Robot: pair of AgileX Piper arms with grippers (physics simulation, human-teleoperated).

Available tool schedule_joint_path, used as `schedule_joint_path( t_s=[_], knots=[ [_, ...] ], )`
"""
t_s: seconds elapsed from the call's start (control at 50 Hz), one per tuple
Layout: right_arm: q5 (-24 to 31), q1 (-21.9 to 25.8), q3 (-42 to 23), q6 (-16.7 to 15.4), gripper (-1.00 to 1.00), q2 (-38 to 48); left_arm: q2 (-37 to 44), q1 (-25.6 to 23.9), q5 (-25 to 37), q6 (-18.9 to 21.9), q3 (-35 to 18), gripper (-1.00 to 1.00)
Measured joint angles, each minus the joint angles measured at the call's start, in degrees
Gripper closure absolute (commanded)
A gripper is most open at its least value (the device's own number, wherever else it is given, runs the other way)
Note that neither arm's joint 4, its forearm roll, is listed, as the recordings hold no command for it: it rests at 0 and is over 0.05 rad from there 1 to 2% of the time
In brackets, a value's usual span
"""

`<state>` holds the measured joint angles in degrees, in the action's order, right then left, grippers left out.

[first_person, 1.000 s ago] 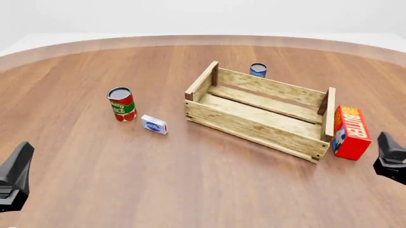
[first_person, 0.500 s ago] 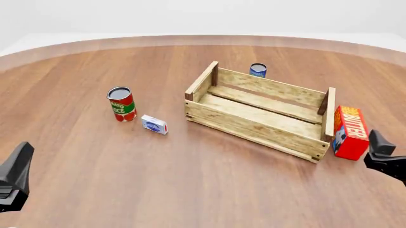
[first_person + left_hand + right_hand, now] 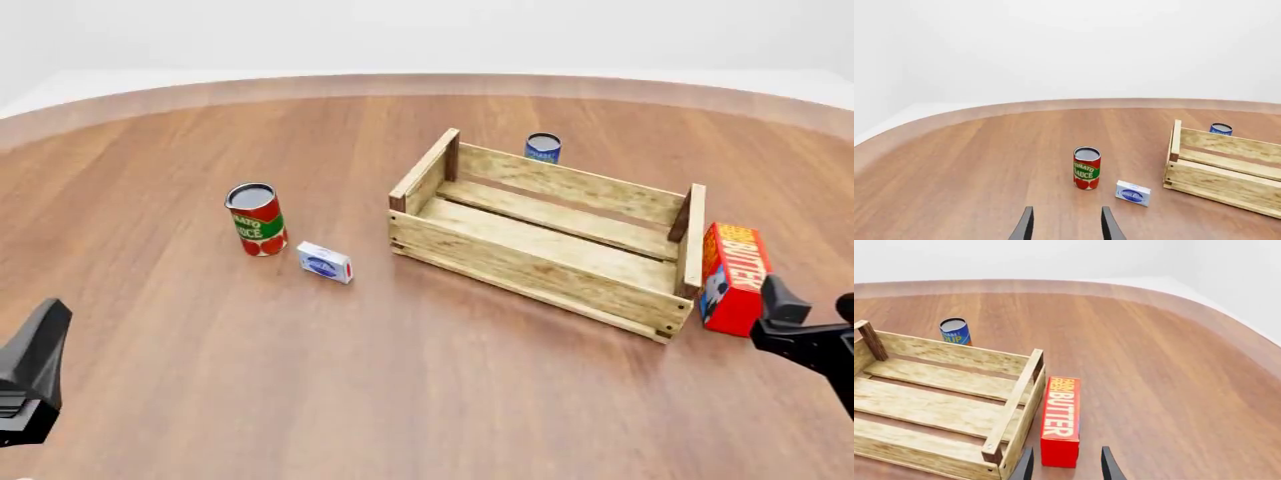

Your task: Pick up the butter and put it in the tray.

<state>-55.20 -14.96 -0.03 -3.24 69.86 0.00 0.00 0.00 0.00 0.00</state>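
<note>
The butter [image 3: 735, 272] is a red carton lying flat on the table, right against the right end of the tray [image 3: 534, 272], a pale slatted wooden crate with nothing in it. My right gripper [image 3: 809, 303] is open, low over the table, just on the near side of the butter's end. In the right wrist view the butter [image 3: 1061, 420] lies along the tray's end wall [image 3: 1014, 405], and the end of it lines up with the gap of the right gripper [image 3: 1066, 467]. My left gripper [image 3: 24, 350] stays open at the near left, far from both; the left wrist view shows the left gripper [image 3: 1066, 230] holding nothing.
A tomato sauce can [image 3: 255, 218] and a small blue-and-white box [image 3: 324, 262] stand left of the tray. A blue can [image 3: 542, 148] stands behind the tray's far wall. The round table's rim [image 3: 400, 84] curves across the back.
My right gripper has moved left and forward, closing in on the near end of the butter. The left arm and all objects have stayed put.
</note>
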Motion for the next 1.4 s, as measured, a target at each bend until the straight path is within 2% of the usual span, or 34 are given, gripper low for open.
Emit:
schedule_joint_path(
  t_s=[0.34, 0.58, 0.9, 1.4],
  knots=[
    [-8.0, 0.3, -0.4, -0.1, -1.0, 9.0, 0.0, 0.0, 0.0, 0.0, 0.0, -1.0],
    [-11.4, 0.5, -0.9, -0.3, -1.0, 13.6, 0.0, 0.0, 0.0, 0.0, 0.0, -1.0],
    [-13.7, 0.8, -2.1, -0.5, -1.0, 18.1, 0.0, 0.0, 0.0, 0.0, 0.0, -1.0],
    [-14.4, 1.3, -5.7, -0.9, -1.0, 23.7, 0.0, 0.0, 0.0, 0.0, 0.0, -1.0]
  ],
)
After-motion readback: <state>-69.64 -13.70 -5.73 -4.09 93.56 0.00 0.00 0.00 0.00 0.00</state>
